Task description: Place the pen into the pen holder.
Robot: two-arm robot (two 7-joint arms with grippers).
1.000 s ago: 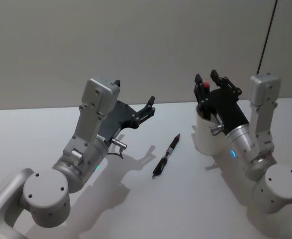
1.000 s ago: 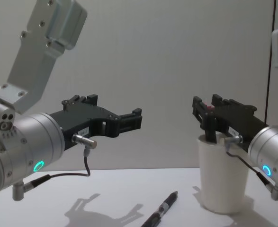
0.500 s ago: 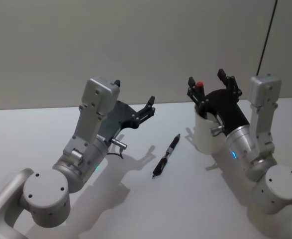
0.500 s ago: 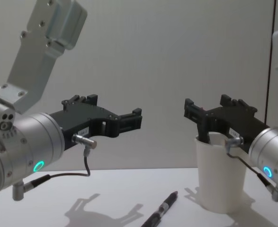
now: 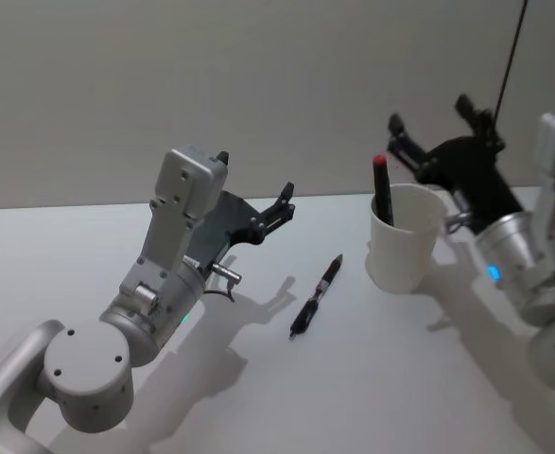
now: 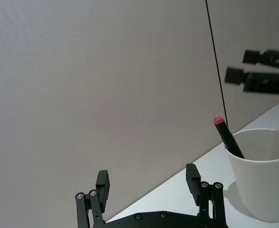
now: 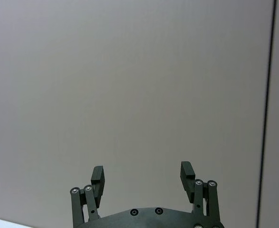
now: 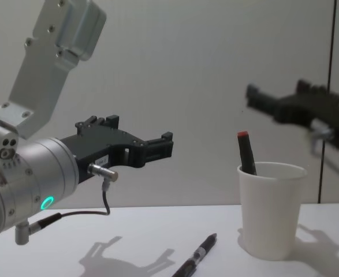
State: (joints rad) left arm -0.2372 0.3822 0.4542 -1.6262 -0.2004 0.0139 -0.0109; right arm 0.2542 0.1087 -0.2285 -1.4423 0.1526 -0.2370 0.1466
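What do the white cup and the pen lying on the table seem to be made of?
Pen holder: probably paper, matte white, thin rolled rim. Pen lying flat: likely plastic, black with slight sheen. Open right tool hangs above the holder.

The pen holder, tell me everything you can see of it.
The pen holder is a plain white cup that looks like paper, tapered, with a rolled rim. It stands upright on the white table, on the robot's right side. A dark pen with a red tip leans inside against the rim, tip sticking out. The open right hand hovers above without touching it.
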